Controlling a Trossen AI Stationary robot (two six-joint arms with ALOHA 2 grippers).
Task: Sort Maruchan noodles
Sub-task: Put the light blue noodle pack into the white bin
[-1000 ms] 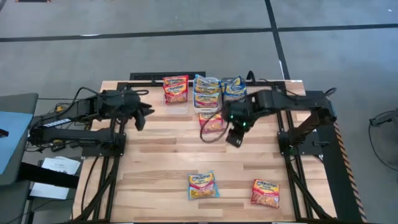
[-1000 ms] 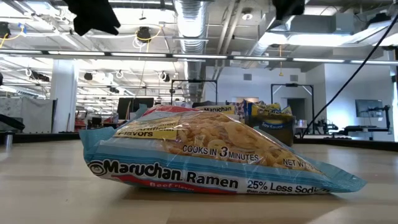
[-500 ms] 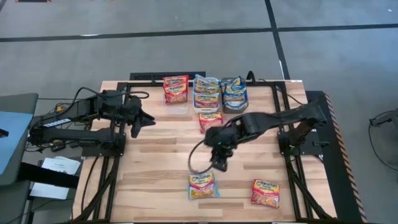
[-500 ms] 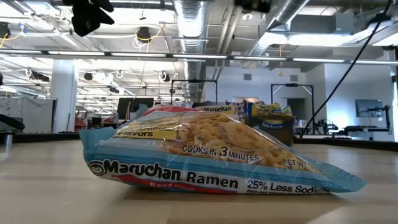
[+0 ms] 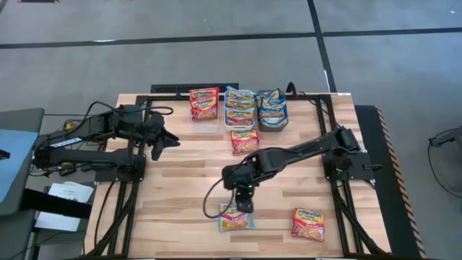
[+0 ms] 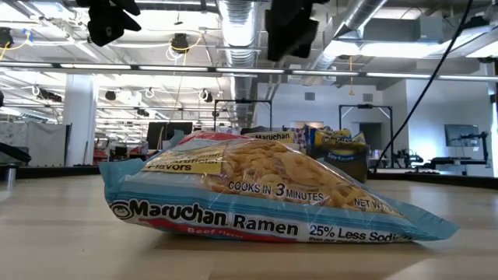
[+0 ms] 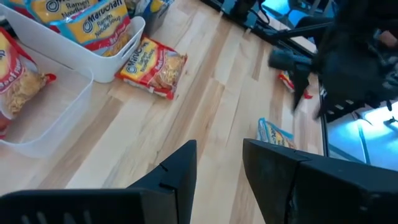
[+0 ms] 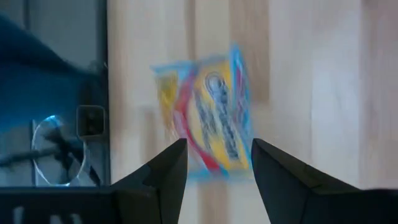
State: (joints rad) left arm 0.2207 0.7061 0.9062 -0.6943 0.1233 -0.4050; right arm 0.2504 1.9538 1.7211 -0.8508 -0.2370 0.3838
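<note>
While the left gripper (image 5: pixel 167 135) waits open far off, the right gripper (image 5: pixel 244 204) — fingers apart, empty — hangs above the blue-banded packet (image 5: pixel 236 220), seemingly straddling its shorter span.

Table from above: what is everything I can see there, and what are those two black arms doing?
Blue-banded packet: one, yellow with blue edges, flat on the near part of the table, under the right gripper.
Red packet: one, near right corner.
Red packet by the bins: one, loose on the wood.
Clear bin: one, far edge, holding two red packets.
White bin: one, beside it, holding blue-banded packets.
Dark-grey bin: one, rightmost, holding blue packets.
Table: one, pale wood.
Left gripper: fingers apart, empty, waiting by the clear bin.
Right gripper: open, above the blue-banded packet.
</note>
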